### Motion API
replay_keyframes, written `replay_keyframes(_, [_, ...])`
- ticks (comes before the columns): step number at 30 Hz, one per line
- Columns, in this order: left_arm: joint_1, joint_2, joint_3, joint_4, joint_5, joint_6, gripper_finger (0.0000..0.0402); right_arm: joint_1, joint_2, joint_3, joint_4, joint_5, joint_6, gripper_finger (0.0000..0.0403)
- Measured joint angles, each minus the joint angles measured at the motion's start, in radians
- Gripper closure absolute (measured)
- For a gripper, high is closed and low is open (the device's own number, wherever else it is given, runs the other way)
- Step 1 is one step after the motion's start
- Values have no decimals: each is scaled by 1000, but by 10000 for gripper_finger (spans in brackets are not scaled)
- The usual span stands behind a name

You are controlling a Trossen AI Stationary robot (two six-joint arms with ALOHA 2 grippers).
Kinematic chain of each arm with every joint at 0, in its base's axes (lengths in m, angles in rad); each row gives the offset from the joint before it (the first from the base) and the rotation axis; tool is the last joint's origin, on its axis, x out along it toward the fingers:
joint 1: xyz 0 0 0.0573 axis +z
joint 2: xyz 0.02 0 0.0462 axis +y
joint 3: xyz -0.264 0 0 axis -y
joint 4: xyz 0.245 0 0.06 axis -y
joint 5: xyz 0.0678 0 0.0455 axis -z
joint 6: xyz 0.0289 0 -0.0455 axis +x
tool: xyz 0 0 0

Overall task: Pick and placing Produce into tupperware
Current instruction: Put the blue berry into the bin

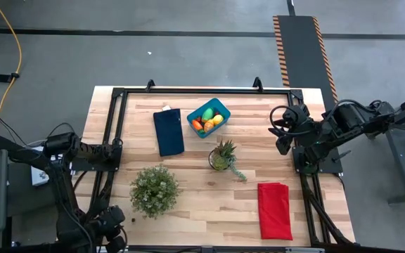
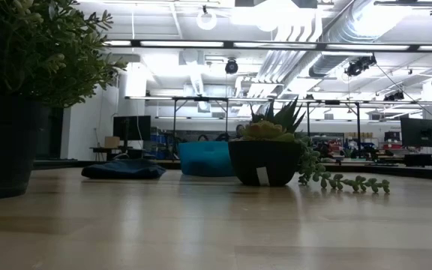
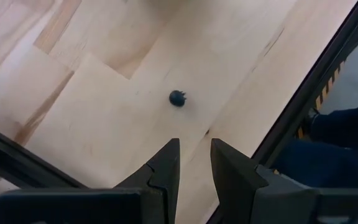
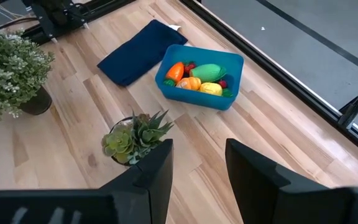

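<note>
The blue tupperware (image 1: 220, 109) stands at the far middle of the table, and in the low view it is the blue tub (image 2: 205, 159) behind the pot. The produce lies inside it: a green oval (image 4: 207, 71), an orange carrot (image 4: 174, 71), an orange piece (image 4: 190, 83) and a yellow lemon (image 4: 211, 89). My right gripper (image 4: 197, 155) is open, raised over the table's right side (image 1: 281, 132) and apart from the tub. My left gripper (image 3: 194, 152) is nearly closed over bare wood at the near left corner (image 1: 116, 235), with nothing between its fingers.
A dark blue cloth (image 1: 168, 131) lies left of the tub. A spiky plant in a small pot (image 1: 222, 156) stands just near of the tub, and a bushy potted plant (image 1: 154, 190) at the near left. A red cloth (image 1: 275, 209) lies at the near right. A dark frame rail (image 3: 309, 81) runs beside my left gripper.
</note>
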Motion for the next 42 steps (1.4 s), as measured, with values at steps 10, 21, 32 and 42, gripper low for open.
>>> replay_keyframes(10, [0,0,0,-26,-7,25,321,0,2,0,0,0,3,263])
replay_keyframes(21, [2,17,1,-8,-38,50,321,0,2,0,1,0,1,263])
replay_keyframes(32, [3,66,1,43,-61,56,281,0,2,1,1,0,0,263])
replay_keyframes(42, [3,74,1,10,-86,51,232,0,2,1,2,10,0,263])
